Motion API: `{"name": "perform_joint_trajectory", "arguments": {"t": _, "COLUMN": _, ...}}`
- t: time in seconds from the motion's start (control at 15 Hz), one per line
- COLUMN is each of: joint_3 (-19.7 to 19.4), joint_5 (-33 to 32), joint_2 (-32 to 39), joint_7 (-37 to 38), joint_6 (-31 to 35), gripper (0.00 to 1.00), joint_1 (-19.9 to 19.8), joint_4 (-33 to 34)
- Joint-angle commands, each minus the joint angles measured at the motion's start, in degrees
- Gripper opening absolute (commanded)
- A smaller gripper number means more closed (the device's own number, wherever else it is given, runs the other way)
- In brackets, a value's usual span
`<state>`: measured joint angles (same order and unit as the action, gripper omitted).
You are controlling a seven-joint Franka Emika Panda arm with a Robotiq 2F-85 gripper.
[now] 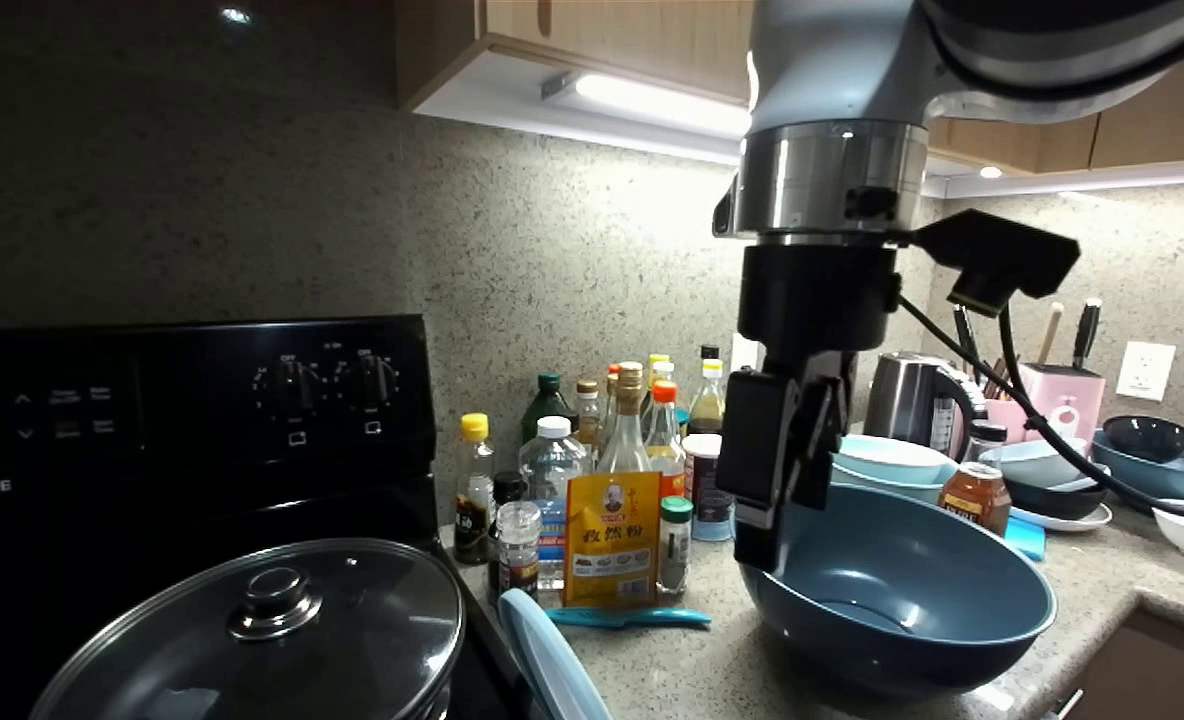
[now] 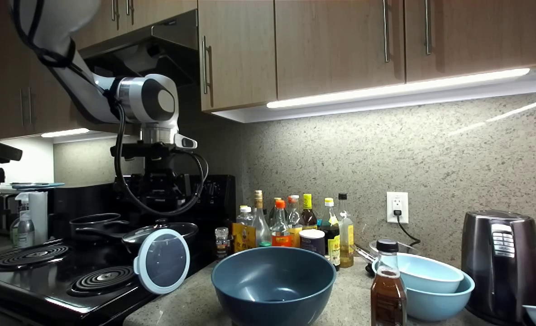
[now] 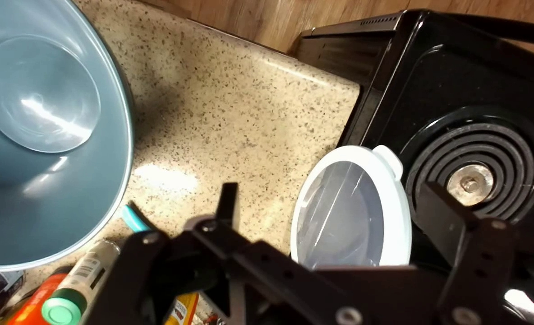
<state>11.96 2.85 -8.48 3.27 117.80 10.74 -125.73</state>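
Note:
My gripper (image 3: 334, 214) is open and holds nothing; its fingers (image 3: 227, 203) stand wide apart in the wrist view. Between and beyond them appears a round lid (image 3: 339, 216) with a pale blue rim and a clear centre. That lid (image 2: 163, 261) stands tilted on edge where stove and counter meet, below the gripper (image 2: 161, 197) and apart from it. In an exterior view the lid (image 1: 550, 650) shows nearly edge-on. A large blue-grey bowl (image 3: 113, 149) rests on the counter, and the gripper (image 1: 784, 515) overlaps its near-left rim in an exterior view. What props the lid is unclear.
A glass-lidded pan (image 1: 282, 620) sits on the black stove (image 2: 46, 290). Several bottles (image 2: 279, 222), a yellow packet (image 1: 612, 540) and a turquoise knife (image 1: 627, 618) are by the wall. A brown-filled bottle (image 2: 388, 290), light blue bowls (image 2: 431, 290) and a kettle (image 2: 503, 262) stand farther along.

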Motion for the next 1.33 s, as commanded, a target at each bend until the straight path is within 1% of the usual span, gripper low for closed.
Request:
{"name": "perform_joint_trajectory", "arguments": {"t": 0.0, "joint_3": 0.6, "joint_5": 0.0, "joint_2": 4.0, "joint_7": 0.8, "joint_6": 2.1, "gripper": 1.0, "joint_1": 0.7, "joint_4": 3.9}}
{"name": "perform_joint_trajectory", "arguments": {"t": 0.2, "joint_3": 1.6, "joint_5": -0.5, "joint_2": 9.4, "joint_7": 0.8, "joint_6": 2.9, "gripper": 1.0, "joint_1": 1.3, "joint_4": 9.3}}
{"name": "perform_joint_trajectory", "arguments": {"t": 0.53, "joint_3": 2.3, "joint_5": -2.4, "joint_2": 22.0, "joint_7": 0.3, "joint_6": 0.5, "gripper": 1.0, "joint_1": 3.9, "joint_4": 22.0}}
{"name": "perform_joint_trajectory", "arguments": {"t": 0.73, "joint_3": 2.0, "joint_5": -2.7, "joint_2": 27.4, "joint_7": -0.2, "joint_6": -0.6, "gripper": 1.0, "joint_1": 5.3, "joint_4": 27.5}}
{"name": "perform_joint_trajectory", "arguments": {"t": 0.87, "joint_3": 1.7, "joint_5": -2.1, "joint_2": 29.6, "joint_7": -0.1, "joint_6": -1.2, "gripper": 1.0, "joint_1": 5.7, "joint_4": 29.9}}
{"name": "perform_joint_trajectory", "arguments": {"t": 1.0, "joint_3": 1.0, "joint_5": -3.1, "joint_2": 30.8, "joint_7": 1.3, "joint_6": -2.4, "gripper": 1.0, "joint_1": 6.4, "joint_4": 31.3}}
{"name": "perform_joint_trajectory", "arguments": {"t": 1.07, "joint_3": 0.6, "joint_5": -3.7, "joint_2": 30.7, "joint_7": 2.4, "joint_6": -3.7, "gripper": 1.0, "joint_1": 6.7, "joint_4": 31.6}}
{"name": "perform_joint_trajectory", "arguments": {"t": 1.13, "joint_3": 1.2, "joint_5": -1.7, "joint_2": 30.4, "joint_7": 0.3, "joint_6": -1.3, "gripper": 1.0, "joint_1": 5.9, "joint_4": 30.1}}
{"name": "perform_joint_trajectory", "arguments": {"t": 1.27, "joint_3": 0.8, "joint_5": -2.1, "joint_2": 30.9, "joint_7": 0.6, "joint_6": -2.5, "gripper": 1.0, "joint_1": 6.2, "joint_4": 31.2}}
